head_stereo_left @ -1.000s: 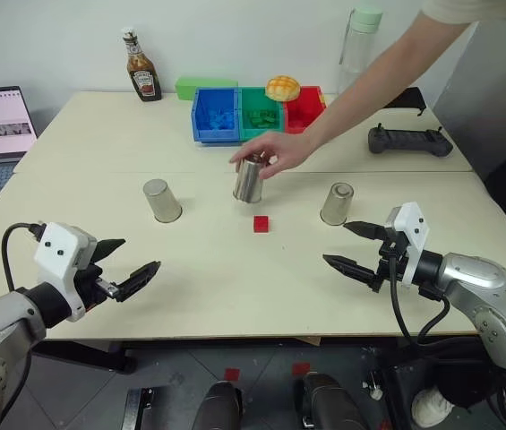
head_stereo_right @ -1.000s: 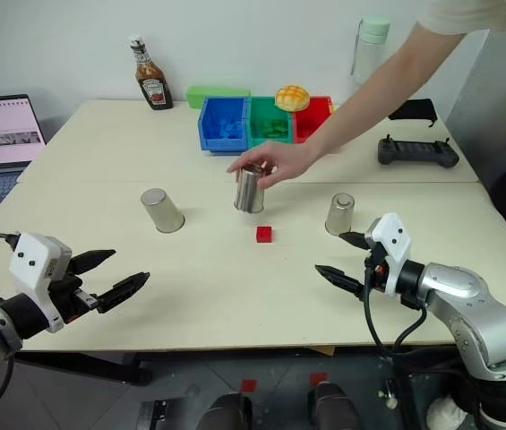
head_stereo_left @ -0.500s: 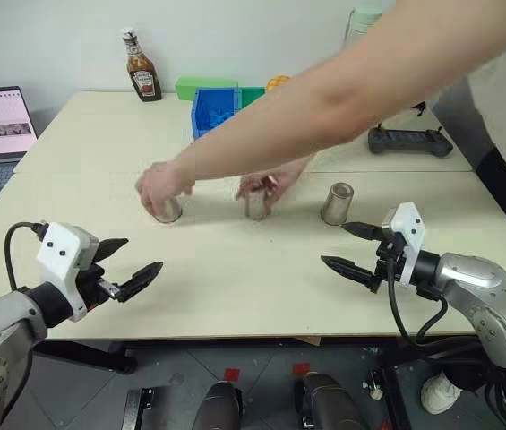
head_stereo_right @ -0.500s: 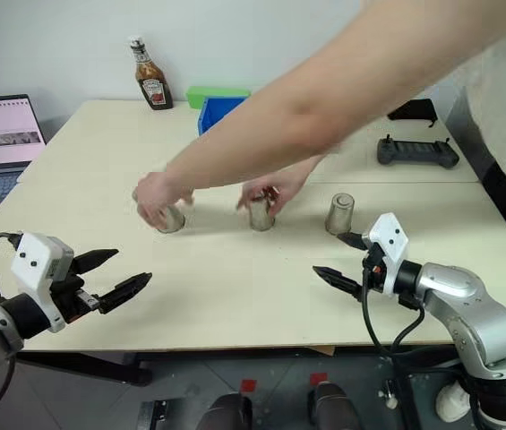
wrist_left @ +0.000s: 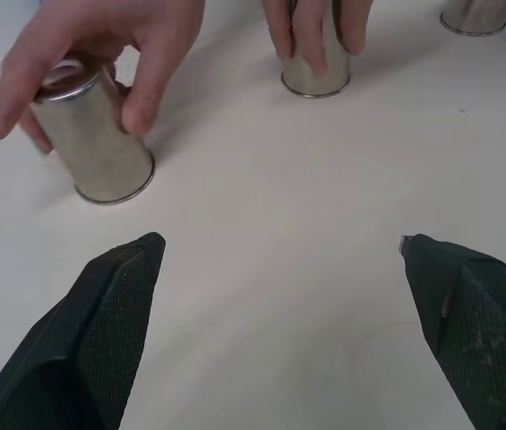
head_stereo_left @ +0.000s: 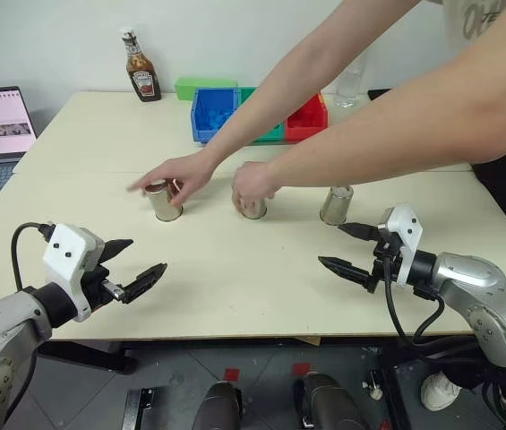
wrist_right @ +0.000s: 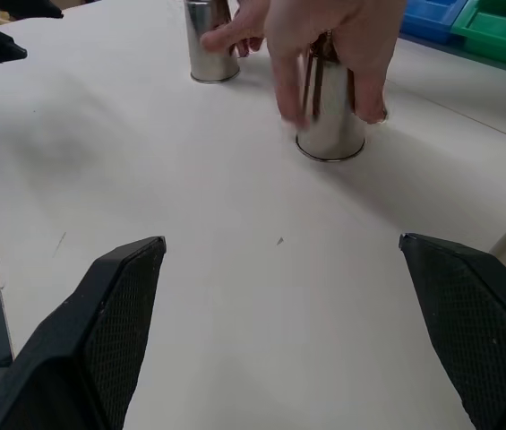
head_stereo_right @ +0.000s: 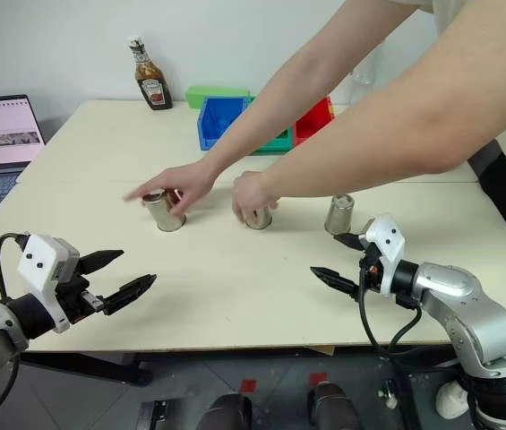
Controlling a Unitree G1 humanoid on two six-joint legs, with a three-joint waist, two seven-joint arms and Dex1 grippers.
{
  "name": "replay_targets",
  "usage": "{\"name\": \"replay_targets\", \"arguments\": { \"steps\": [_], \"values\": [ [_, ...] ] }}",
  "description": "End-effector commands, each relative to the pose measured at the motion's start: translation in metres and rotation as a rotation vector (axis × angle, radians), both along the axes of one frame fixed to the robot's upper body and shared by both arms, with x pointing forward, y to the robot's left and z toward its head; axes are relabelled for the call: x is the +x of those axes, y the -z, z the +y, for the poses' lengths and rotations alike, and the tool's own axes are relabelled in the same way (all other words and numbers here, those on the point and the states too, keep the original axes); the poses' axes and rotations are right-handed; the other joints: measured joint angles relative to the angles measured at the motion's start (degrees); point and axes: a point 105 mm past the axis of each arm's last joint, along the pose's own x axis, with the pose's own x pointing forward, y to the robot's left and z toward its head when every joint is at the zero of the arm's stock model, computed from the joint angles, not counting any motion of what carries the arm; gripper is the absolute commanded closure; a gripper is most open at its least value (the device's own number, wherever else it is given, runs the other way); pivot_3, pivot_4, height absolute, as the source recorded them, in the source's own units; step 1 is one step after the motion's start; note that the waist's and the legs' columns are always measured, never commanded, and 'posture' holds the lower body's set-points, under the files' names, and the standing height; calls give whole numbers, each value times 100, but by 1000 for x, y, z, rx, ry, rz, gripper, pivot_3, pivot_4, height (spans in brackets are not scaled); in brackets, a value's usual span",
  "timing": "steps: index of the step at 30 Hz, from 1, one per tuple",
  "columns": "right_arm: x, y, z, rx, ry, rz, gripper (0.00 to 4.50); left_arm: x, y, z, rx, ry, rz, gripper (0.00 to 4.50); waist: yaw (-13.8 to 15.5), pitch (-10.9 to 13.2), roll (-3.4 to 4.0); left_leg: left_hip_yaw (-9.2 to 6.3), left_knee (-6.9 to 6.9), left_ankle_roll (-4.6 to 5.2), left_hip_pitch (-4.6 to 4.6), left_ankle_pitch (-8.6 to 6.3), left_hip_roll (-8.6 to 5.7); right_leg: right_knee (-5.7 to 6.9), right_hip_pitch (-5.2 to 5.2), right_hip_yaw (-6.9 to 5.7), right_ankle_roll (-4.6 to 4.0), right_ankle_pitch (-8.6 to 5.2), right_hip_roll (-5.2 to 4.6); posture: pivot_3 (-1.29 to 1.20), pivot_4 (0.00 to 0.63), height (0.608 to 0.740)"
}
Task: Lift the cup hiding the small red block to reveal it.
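I hold both arms back at the counter's (head_stereo_left: 235,296) near edge, left gripper (head_stereo_left: 134,269) and right gripper (head_stereo_left: 349,249) with jaws wide and empty. A person's hands (head_stereo_left: 254,185) cover two cups (head_stereo_left: 163,201); the third cup (head_stereo_left: 336,205) stands free toward the right edge. The red block is hidden; I should wait and track the cups.

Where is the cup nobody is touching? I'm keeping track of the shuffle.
In the left eye view, the untouched cup stands on the robot's right, beside the hand-covered middle cup, just beyond the right pincer.

- left cup (head_stereo_left: 163,202): silver metal, mouth down, slightly tilted.
- middle cup (head_stereo_left: 254,209): silver, mouth down, upright on the table.
- right cup (head_stereo_left: 336,205): same silver, mouth down, standing apart.
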Motion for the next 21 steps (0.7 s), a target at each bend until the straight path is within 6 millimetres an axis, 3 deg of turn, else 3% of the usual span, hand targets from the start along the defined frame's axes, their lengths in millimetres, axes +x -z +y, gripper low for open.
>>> {"name": "replay_targets", "arguments": {
  "steps": [1, 9, 13, 21],
  "values": [
    [-2, -15, 8, 18, -28, -55, 47, 1, -9, -1, 20, 10, -48, 0, 0, 0, 0, 0, 0, 0, 0, 0, 0, 0, 0, 0, 0, 0, 0, 0, 150, 740],
    [2, -22, 30, 69, -70, -45, 47, 25, -17, 12, -40, -75, -118, 0, 0, -3, -5, -4, 2, 0, 1, 0, 1, 4, 2, -4, 1, 1, 1, 0, 150, 740],
    [3, -28, 55, 80, -172, -42, 47, 50, -12, 25, 4, -137, -112, 0, -10, -2, -4, -2, 2, 0, 4, 0, 0, 4, 2, -2, 1, 1, 3, 0, 150, 740],
    [6, -37, 76, 68, -227, -70, 47, 98, -2, 22, -8, -175, -104, 0, 21, -3, -5, -8, 2, 0, -8, 0, -5, -2, 1, -9, 1, 4, -1, 0, 150, 740]
  ]
}}
